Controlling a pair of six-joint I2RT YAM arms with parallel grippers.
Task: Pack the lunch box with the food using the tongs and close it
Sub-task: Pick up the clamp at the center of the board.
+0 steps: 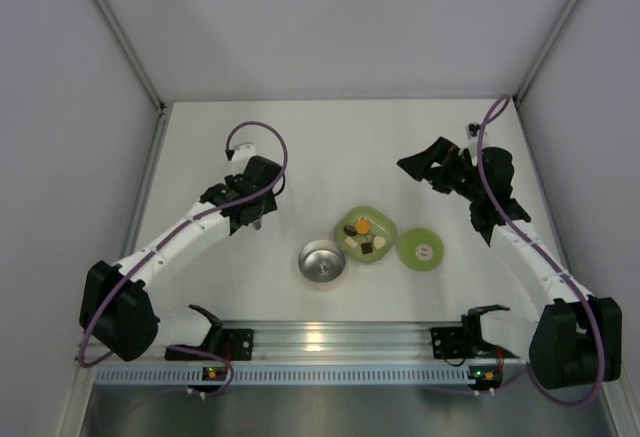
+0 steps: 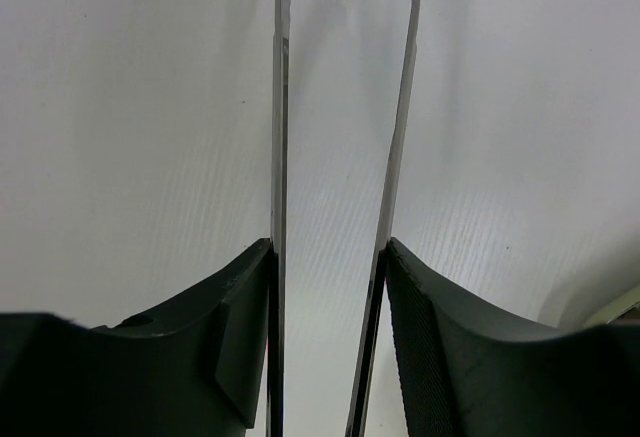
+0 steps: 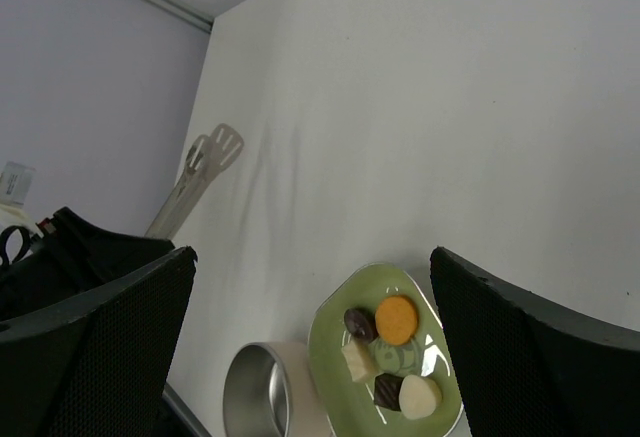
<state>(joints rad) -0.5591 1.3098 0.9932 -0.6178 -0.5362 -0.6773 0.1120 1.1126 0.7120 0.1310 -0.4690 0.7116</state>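
We judge the tongs grasp to be the step in hand; no food has gone into the lunch box (image 1: pixel 312 253) yet, which stands empty and uncovered toward the near edge of the desk (image 1: pixel 300 137), about midway along it. The left end effector (image 1: pixel 255 217) is closed partway, its fingers (image 2: pixel 440 357) pressed against the outer sides of the two slim arms of the tongs (image 2: pixel 281 137), which run forward between them with a gap left between the arms. The right end effector (image 1: pixel 425 169) is spread wide and holds nothing, hovering toward the right side of the desk.

The food (image 1: pixel 364 233) lies on the pale green dish (image 1: pixel 383 221), just beside the lunch box on its right and a little farther from the near edge: an orange piece, dark pieces and whitish ones. The green lid (image 1: pixel 421 250) lies flat just right of the dish. The tongs sit well apart from the food, off to its left.

The next move, in our view, calls for swinging the tongs' tips rightward over the dish, lowering them around one piece, then squeezing gently enough not to flick it away.
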